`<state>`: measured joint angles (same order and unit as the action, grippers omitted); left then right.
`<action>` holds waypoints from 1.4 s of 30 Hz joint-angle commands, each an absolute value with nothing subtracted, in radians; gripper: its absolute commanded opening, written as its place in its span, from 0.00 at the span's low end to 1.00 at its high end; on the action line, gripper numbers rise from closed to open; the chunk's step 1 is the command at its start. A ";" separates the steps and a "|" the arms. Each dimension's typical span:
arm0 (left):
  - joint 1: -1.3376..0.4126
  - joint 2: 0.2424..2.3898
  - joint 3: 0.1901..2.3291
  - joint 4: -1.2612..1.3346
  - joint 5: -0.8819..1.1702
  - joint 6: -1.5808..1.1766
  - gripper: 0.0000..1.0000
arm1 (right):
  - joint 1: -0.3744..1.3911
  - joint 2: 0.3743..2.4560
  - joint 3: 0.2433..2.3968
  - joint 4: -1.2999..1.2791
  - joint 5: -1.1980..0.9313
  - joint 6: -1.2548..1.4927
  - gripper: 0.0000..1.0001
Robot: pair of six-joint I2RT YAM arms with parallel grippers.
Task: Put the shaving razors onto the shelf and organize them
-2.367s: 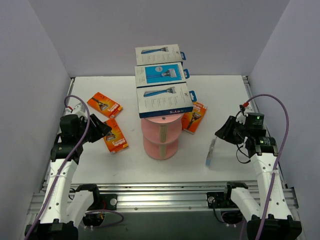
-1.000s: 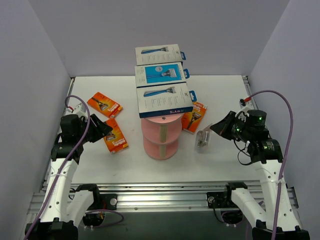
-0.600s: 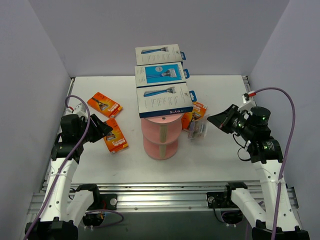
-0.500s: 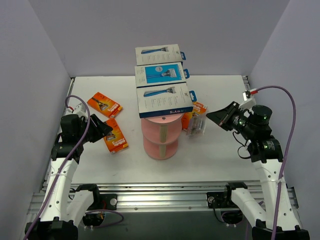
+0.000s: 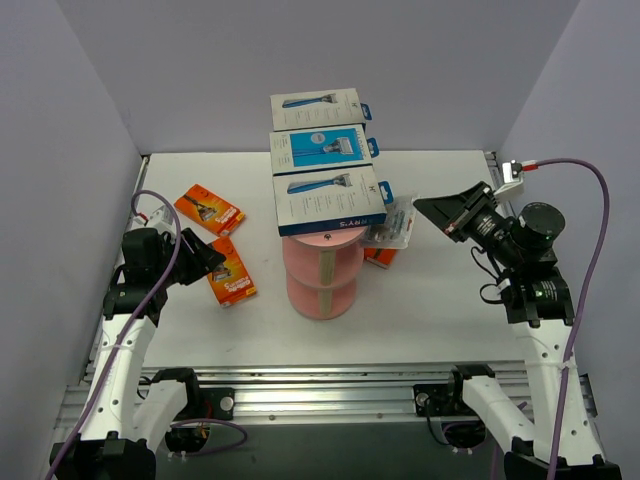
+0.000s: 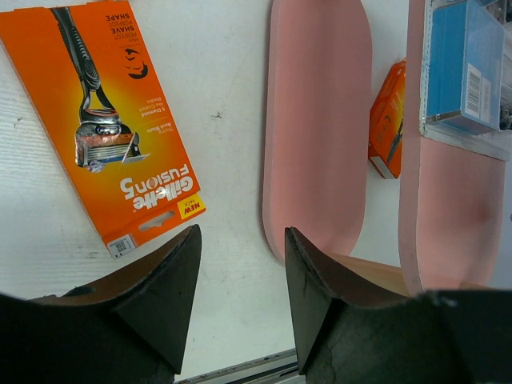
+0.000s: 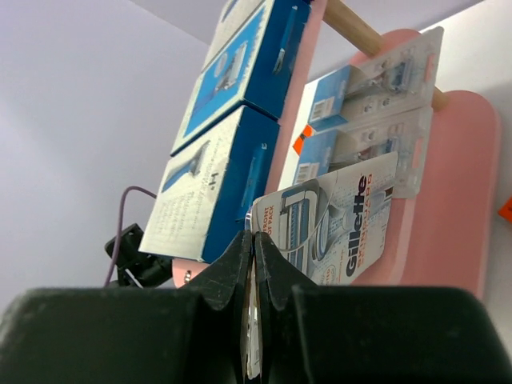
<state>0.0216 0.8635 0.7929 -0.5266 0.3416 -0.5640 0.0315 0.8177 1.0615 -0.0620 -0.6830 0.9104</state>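
The pink shelf (image 5: 322, 268) stands mid-table. Its top tier carries three white-and-blue boxes (image 5: 329, 199). My right gripper (image 5: 420, 207) is shut on a clear Gillette blister pack (image 5: 394, 228) and holds it in the air at the shelf's right side. In the right wrist view the gripper (image 7: 254, 242) pinches the pack's corner (image 7: 340, 220) in front of a pink tier (image 7: 460, 200) holding clear packs with blue cards (image 7: 376, 100). My left gripper (image 5: 205, 262) is open and empty beside an orange pack (image 5: 231, 278), which also shows in the left wrist view (image 6: 112, 136).
A second orange pack (image 5: 209, 209) lies at the back left. A third orange pack (image 5: 382, 253) lies on the table under the held pack. The left wrist view shows the lower pink tiers (image 6: 318, 120). Walls close in the left, back and right sides.
My right gripper has lifted the clear pack off the table at the right and carried it up and left to the shelf's side. The left arm has not moved.
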 commanded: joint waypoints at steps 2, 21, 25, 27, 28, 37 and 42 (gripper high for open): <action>0.031 0.864 0.804 -0.491 0.350 -0.558 0.55 | 0.025 0.798 1.069 0.087 -0.729 0.992 0.00; 0.038 0.868 0.804 -0.489 0.360 -0.560 0.55 | 0.025 0.663 0.787 0.128 -0.738 1.097 0.00; 0.038 0.864 0.804 -0.488 0.362 -0.560 0.55 | 0.025 0.670 0.810 0.068 -0.729 1.062 0.00; 0.038 0.864 0.804 -0.488 0.361 -0.560 0.55 | 0.025 0.683 0.811 0.046 -0.733 1.051 0.00; 0.038 0.864 0.804 -0.488 0.360 -0.560 0.55 | 0.025 0.689 0.815 0.037 -0.738 1.033 0.00; 0.038 0.862 0.804 -0.488 0.364 -0.560 0.55 | 0.015 0.768 0.857 -0.066 -0.807 0.933 0.00; 0.038 0.862 0.804 -0.486 0.364 -0.560 0.55 | 0.008 0.813 0.873 -0.107 -0.834 0.874 0.00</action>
<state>0.0292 0.8684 0.7929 -0.5266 0.3489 -0.5644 0.0181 0.7979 0.8284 -0.0956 -0.7727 0.9352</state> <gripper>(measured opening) 0.547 0.002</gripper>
